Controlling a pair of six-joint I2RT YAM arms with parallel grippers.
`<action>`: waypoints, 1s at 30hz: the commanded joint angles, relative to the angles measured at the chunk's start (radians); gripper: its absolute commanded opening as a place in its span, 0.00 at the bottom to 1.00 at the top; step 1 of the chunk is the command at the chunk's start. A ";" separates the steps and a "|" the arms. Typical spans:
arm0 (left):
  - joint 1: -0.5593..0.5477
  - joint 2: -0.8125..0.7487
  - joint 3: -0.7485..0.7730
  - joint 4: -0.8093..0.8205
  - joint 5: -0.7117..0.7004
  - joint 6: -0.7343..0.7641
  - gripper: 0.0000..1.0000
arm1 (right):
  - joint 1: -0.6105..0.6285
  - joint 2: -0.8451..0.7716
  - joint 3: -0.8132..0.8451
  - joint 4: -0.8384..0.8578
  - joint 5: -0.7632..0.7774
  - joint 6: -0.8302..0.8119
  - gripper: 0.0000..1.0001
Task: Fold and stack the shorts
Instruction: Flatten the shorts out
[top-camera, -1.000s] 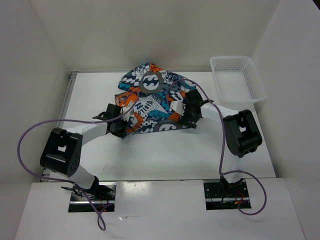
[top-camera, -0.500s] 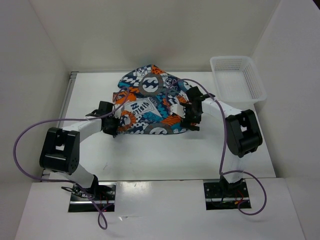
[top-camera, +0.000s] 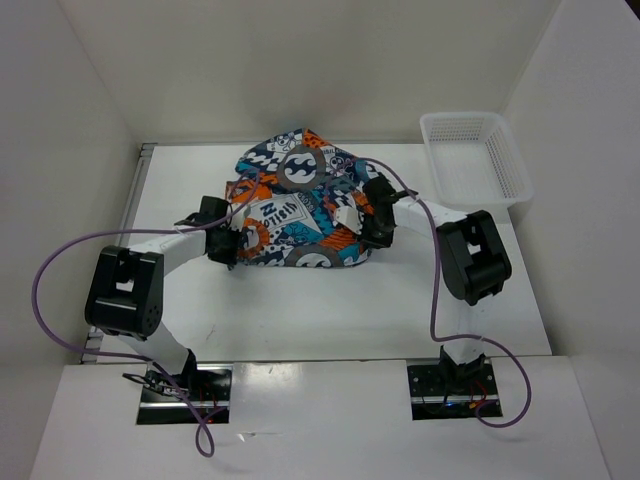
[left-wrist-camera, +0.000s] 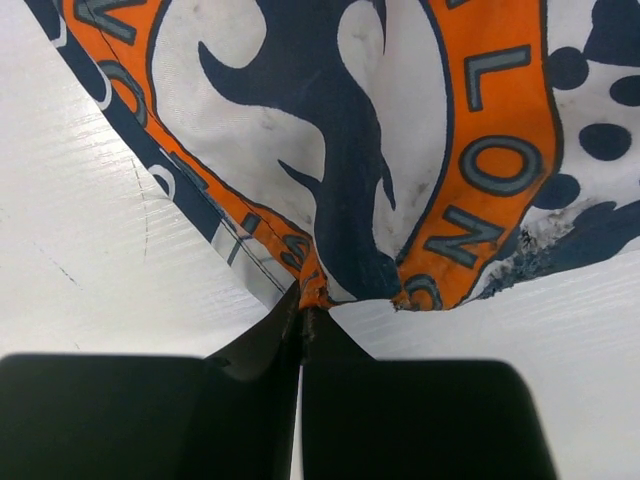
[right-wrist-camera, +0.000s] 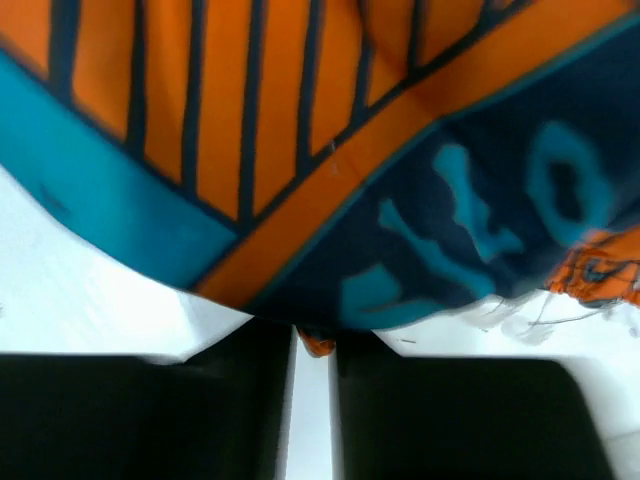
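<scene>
- Both of my wrists have shifted a little since a second ago. The shorts (top-camera: 300, 205) are still a mound in the upper middle of the top view.
- My right gripper (top-camera: 368, 225) stood wide a second ago. Its jaws are now narrow, with a small tuck of orange hem caught between the tips in the centre of the right wrist view. I judge that a grip, though a shallow one.
- My left gripper (top-camera: 231, 245) is clamped fully on an orange-edged hem at the mound's lower left. In the left wrist view the cloth fans upward from the closed tips.
- The shorts rest on the white table (top-camera: 330, 310), between my two grippers and touching both.
- The white basket (top-camera: 470, 150) stands apart at the upper right.
- I hold opposite sides, as I read it, so that one edge can travel over the rest as a straight line. A pull from one side alone would only drag the cloth into a twist.
- The fold looks early: the fabric is crumpled, I see no clean crease, and stacking is not yet begun.
- My worry is the right side, where so little hem is caught that it could slip out under tension.
</scene>
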 joint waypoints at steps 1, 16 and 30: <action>0.005 0.043 -0.020 -0.027 -0.013 0.005 0.00 | 0.016 0.036 -0.025 0.077 -0.010 0.069 0.11; 0.137 -0.357 0.590 -0.003 -0.209 0.005 0.00 | 0.081 -0.170 0.915 -0.065 -0.033 0.415 0.00; 0.246 -0.657 0.877 -0.023 -0.221 0.005 0.00 | 0.103 -0.393 1.164 -0.214 -0.341 0.509 0.00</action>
